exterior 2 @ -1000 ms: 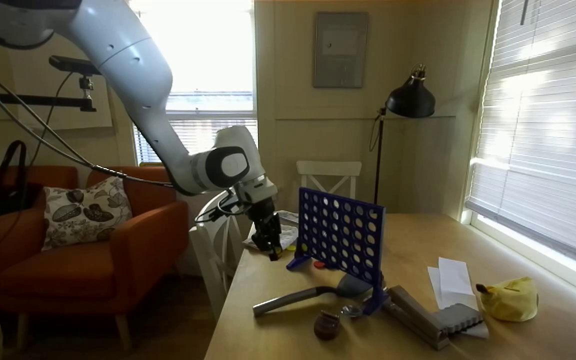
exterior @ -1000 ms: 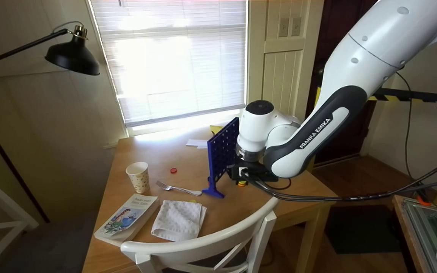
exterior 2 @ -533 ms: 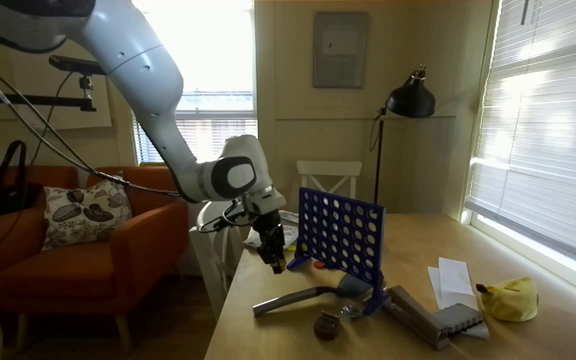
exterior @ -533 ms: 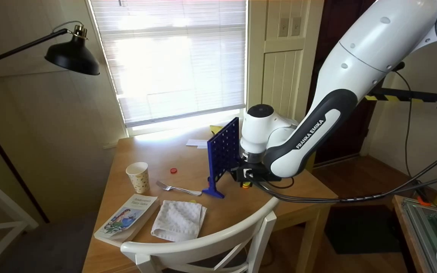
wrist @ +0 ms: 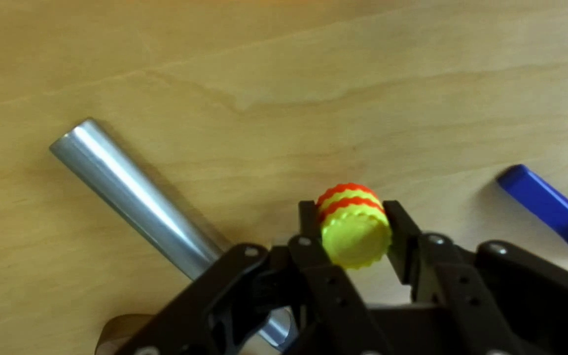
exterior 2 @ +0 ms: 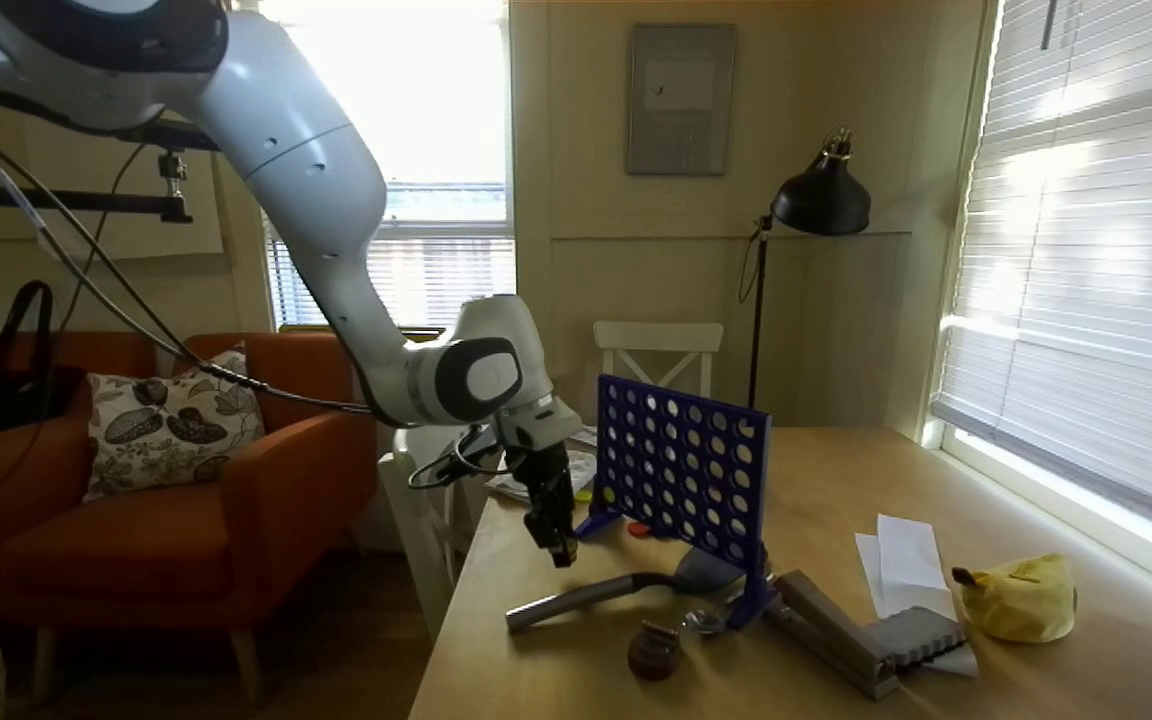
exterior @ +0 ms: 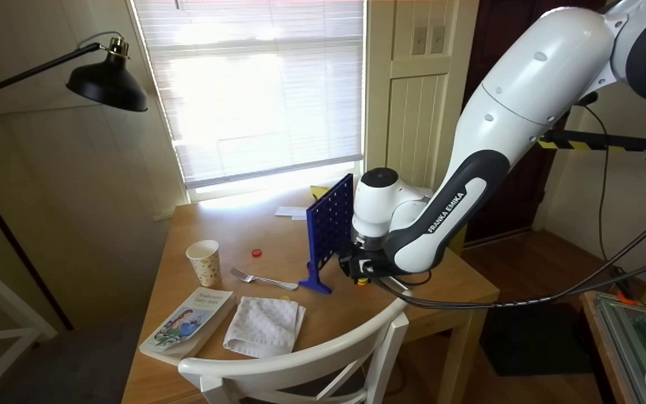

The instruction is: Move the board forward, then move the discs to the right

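The blue board (exterior: 328,224) stands upright on the table, also in an exterior view (exterior 2: 682,470); one foot (wrist: 555,212) shows at the right of the wrist view. My gripper (wrist: 352,217) is shut on a short stack of red and yellow discs (wrist: 357,241). In an exterior view my gripper (exterior 2: 564,555) points down beside the board, apart from it; its height above the table is hard to tell. A loose red disc (exterior: 256,253) and a partly hidden yellow disc (exterior: 285,298) lie past the board. A red disc (exterior 2: 639,530) shows under the board.
A metal-handled spatula (exterior 2: 576,602) lies by the gripper, its handle also in the wrist view (wrist: 136,192). A dark jar (exterior 2: 653,652), stapler (exterior 2: 826,635) and yellow pouch (exterior 2: 1021,600) are nearby. A fork (exterior: 264,279), cup (exterior: 204,264), towel (exterior: 266,325) and chair (exterior: 300,367) are across the board.
My gripper has moved lower and toward the spatula handle, carrying the stack of discs along the board's side. The board and the loose discs have not moved.
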`<state>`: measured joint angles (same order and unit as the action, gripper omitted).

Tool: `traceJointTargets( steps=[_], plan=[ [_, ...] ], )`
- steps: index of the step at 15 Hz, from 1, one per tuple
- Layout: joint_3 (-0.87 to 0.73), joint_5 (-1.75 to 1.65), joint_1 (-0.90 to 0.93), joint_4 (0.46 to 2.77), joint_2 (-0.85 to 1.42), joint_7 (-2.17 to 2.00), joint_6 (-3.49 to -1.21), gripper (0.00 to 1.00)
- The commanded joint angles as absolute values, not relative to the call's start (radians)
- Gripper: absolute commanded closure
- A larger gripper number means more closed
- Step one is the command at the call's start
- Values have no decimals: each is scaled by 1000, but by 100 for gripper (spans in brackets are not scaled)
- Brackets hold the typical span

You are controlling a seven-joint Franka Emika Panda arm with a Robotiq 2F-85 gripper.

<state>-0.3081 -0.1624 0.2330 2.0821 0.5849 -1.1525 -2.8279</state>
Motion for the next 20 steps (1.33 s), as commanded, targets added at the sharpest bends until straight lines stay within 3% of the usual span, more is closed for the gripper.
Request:
traceJointTargets(
  steps=[1,3,4,6,10,12,17,20],
  plan=[
    [-296,-147,224,2051,635,-1106,-2857,89],
    [-295,-140,224,2051,645,-1090,-2863,89],
    [-298,-140,229,2055,646,-1085,-2868,39],
    [-299,-138,234,2071,632,-1073,-2881,34],
    [-324,-140,265,2116,577,-1071,-2922,5],
    [-357,-156,298,2142,534,-1075,-2908,0],
    [-425,-202,369,2205,365,-1120,-2715,0],
    [-322,-186,286,2225,223,-1032,-2519,0]
  ],
)
